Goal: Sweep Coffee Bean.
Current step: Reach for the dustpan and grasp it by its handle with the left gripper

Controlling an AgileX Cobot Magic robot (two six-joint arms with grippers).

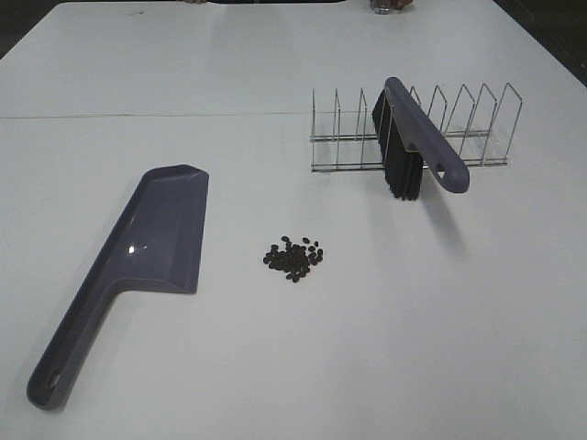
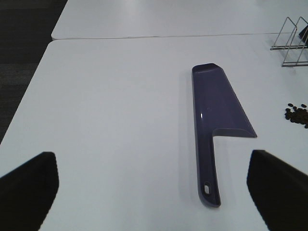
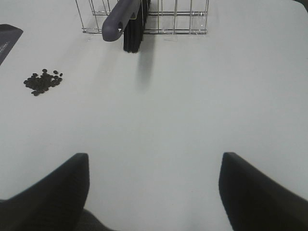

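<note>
Left gripper (image 2: pixel 151 190) spread, empty, lined up on dustpan (image 1: pixel 156 238) beside coffee bean (image 1: pixel 294 258) pile; right gripper (image 3: pixel 154 192) likewise spread, facing brush (image 1: pixel 417 137) in wire rack (image 1: pixel 348 167) beyond pile, handle out for grabbing.

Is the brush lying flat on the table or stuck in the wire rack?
In the rack. The brush stands between two dividers of the wire rack, bristles down, handle sticking out.

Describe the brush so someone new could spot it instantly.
On the white table, find the wire rack at the far right. The brush stands in its slots, black bristles down, purple handle sloping toward the camera. Unlike the flat purple dustpan at left, it is raised and bristled.
</note>
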